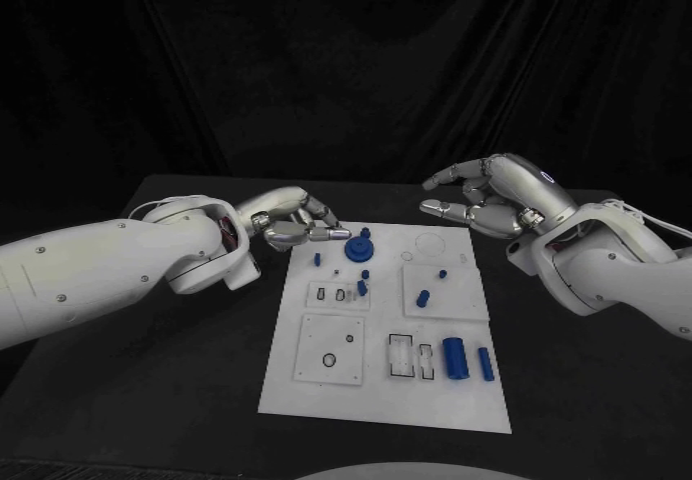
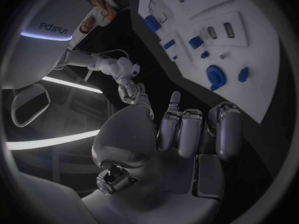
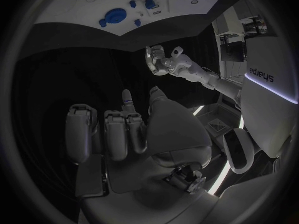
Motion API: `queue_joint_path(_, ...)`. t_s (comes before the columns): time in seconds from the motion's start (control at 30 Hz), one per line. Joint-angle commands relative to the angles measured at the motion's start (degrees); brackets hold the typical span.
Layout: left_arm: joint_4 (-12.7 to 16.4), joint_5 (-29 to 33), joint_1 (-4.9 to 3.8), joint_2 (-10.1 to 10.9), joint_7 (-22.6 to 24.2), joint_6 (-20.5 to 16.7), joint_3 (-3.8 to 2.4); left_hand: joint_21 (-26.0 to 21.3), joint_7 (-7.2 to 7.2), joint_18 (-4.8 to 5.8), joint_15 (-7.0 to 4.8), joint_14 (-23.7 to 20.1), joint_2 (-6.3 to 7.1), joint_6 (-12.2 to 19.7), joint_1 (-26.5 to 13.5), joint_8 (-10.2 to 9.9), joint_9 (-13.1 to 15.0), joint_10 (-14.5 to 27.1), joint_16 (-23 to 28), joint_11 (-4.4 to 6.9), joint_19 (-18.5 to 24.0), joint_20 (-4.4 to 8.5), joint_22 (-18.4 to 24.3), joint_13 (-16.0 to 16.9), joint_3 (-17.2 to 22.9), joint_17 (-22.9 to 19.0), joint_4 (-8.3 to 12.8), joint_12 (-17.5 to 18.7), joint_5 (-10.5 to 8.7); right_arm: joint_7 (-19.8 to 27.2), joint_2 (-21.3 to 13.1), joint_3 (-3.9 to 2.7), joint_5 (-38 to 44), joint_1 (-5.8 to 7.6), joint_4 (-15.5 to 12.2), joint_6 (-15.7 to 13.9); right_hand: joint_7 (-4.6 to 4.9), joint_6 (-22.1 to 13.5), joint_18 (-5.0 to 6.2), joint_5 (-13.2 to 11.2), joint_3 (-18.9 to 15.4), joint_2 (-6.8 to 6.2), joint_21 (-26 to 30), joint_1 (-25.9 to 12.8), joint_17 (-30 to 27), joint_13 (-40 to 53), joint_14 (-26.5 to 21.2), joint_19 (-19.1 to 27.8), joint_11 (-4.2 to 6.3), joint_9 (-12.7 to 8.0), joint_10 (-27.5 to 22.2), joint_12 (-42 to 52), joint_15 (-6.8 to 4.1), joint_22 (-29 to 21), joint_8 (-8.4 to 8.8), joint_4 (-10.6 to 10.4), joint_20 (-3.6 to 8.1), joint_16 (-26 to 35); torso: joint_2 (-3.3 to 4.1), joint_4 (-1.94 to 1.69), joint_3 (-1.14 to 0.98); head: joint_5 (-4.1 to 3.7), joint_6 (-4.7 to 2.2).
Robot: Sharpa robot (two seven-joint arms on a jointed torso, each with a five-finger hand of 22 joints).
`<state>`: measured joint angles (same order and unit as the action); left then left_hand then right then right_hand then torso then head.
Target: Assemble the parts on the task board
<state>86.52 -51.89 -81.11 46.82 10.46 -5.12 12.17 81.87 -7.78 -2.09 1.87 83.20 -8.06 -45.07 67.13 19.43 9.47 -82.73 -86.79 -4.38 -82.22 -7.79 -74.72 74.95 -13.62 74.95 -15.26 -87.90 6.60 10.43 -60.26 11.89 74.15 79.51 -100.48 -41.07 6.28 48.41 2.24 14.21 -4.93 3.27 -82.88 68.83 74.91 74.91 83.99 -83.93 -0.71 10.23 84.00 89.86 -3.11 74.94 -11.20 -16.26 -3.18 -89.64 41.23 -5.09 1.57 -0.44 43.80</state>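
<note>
Hovering empty with fingers curled at the board's (image 1: 378,392) far corner, the left hand (image 1: 296,222) could knock the disc (image 1: 361,247) if lowered; the right hand (image 1: 488,195) waits open.

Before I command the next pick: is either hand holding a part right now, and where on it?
Nothing is held. The left hand hovers beside the task board near the round blue part, fingers curled on nothing; the right hand is raised, fingers apart.

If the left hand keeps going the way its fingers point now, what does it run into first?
Probably the round blue gear-like part at the far end of the white task board. The silver left hand has its fingertips well above it, not touching it.
</note>
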Motion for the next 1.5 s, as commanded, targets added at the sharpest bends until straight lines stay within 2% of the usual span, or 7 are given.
queue_joint_path(0.03,-0.2,-8.9,-0.79,-1.4,-23.6,10.5,-0.08,8.1,-0.3,2.09,-0.48,6.8,-1.75,-3.4,-6.9,1.3,2.6,-7.3,-3.2,0.3,-7.8,-0.08,-15.3,15.0,-2.8,15.0,-1.1,-2.1,-3.69,1.1,-0.3,0.0,-3.7,-0.98,0.0,-0.1,0.2,0.3,-0.54,0.3,-0.4,-0.02,-0.2,0.4,15.1,15.1,6.0,-2.9,-0.47,0.0,6.0,0.1,0.46,12.8,-0.32,-0.1,-0.34,-0.3,-0.76,0.43,-0.6,0.34,0.41)
queue_joint_path(0.2,-0.6,-3.6,-1.84,-4.4,-30.9,15.7,-0.09,8.1,0.82,2.09,-1.45,6.8,-2.66,-6.5,-6.7,2.0,4.7,-7.3,-3.2,1.33,-7.8,0.76,-15.3,15.0,-2.0,15.0,-0.7,-2.1,-2.44,0.6,-1.5,0.0,-4.2,-2.36,-0.4,0.4,0.2,0.3,-0.55,0.4,-0.4,0.0,-0.3,0.5,15.0,15.1,6.0,-3.0,-0.51,-0.1,6.0,0.1,0.47,12.8,-0.32,-0.1,-0.36,-0.3,-1.38,0.94,-1.21,0.75,0.98)
queue_joint_path(0.4,-1.2,-1.1,-2.29,-7.7,-34.6,17.8,-0.09,8.1,2.85,2.09,-3.21,6.8,-2.54,-10.6,-6.6,4.6,9.7,-7.3,-3.2,3.17,-7.8,2.49,-15.3,15.0,-1.0,15.0,-0.6,-2.1,3.32,0.2,-2.4,0.0,-4.4,-3.17,-0.6,0.7,0.21,0.4,-0.54,0.5,-0.5,0.08,-0.2,0.5,14.9,15.1,6.0,-2.9,-0.62,-0.1,6.0,0.1,0.53,12.8,-0.36,-0.2,-0.39,-0.3,-2.14,1.62,-2.02,1.75,2.51)
queue_joint_path(0.73,-2.9,-0.3,-2.39,-12.0,-36.8,18.4,-0.08,8.1,4.53,2.09,-4.77,6.8,-1.93,-12.6,-5.7,7.3,16.3,-7.3,-3.2,4.87,-7.8,4.09,-15.3,15.0,0.5,15.0,-0.1,-2.1,6.44,-0.9,-3.4,0.01,-4.4,-4.55,-1.1,1.5,0.35,0.5,-0.54,1.4,-0.6,0.36,-0.3,0.9,14.9,15.1,6.0,-3.0,-0.86,-0.2,6.0,0.1,0.75,12.8,-0.33,-0.1,-0.56,-0.2,-2.89,1.87,-3.07,1.74,4.74)
queue_joint_path(0.97,-4.7,-0.3,-2.36,-14.1,-38.8,20.1,-0.07,8.1,5.63,2.09,-5.75,6.8,-1.25,-13.3,-4.3,8.8,21.5,-7.3,-3.2,5.77,-7.8,5.03,-15.3,15.0,2.3,15.0,1.0,-2.1,9.11,-1.9,-3.4,0.01,-4.5,-4.99,-1.1,1.8,0.46,0.5,-0.49,2.1,-0.7,0.53,-0.1,1.3,14.7,15.1,5.9,-2.9,-1.05,-0.3,6.0,0.1,0.92,12.7,-0.3,0.0,-0.71,-0.1,-2.95,1.79,-3.03,2.19,6.19)
queue_joint_path(1.23,-5.6,-0.3,-2.3,-15.1,-39.7,20.0,-0.06,8.1,6.65,2.09,-6.68,6.8,-0.38,-13.2,-4.2,11.8,29.1,-7.3,-3.2,6.8,-7.8,5.96,-15.3,15.0,4.0,15.0,1.4,-2.1,9.01,-1.8,-3.3,0.01,-4.5,-5.26,-0.9,2.0,0.53,0.6,-0.49,2.8,-0.8,0.63,-0.1,1.8,14.7,15.1,5.9,-2.9,-1.16,-0.4,6.0,0.1,1.03,12.7,-0.3,0.1,-0.84,-0.1,-3.02,1.82,-3.1,2.06,6.2)
queue_joint_path(1.5,-6.5,-0.3,-2.19,-15.8,-40.8,19.4,-0.05,8.1,6.85,2.09,-6.9,6.8,-0.09,-12.6,-4.0,12.5,31.7,-7.3,-3.2,7.06,-7.8,6.23,-15.3,15.0,4.7,15.0,1.5,-2.1,9.31,-1.6,-3.3,0.01,-4.5,-5.71,-0.7,2.2,0.55,0.7,-0.5,3.4,-0.8,0.67,-0.2,2.2,14.8,15.1,5.9,-2.9,-1.2,-0.4,6.0,0.1,1.08,12.8,-0.33,0.2,-0.91,-0.1,-3.07,1.79,-2.92,2.19,6.2)
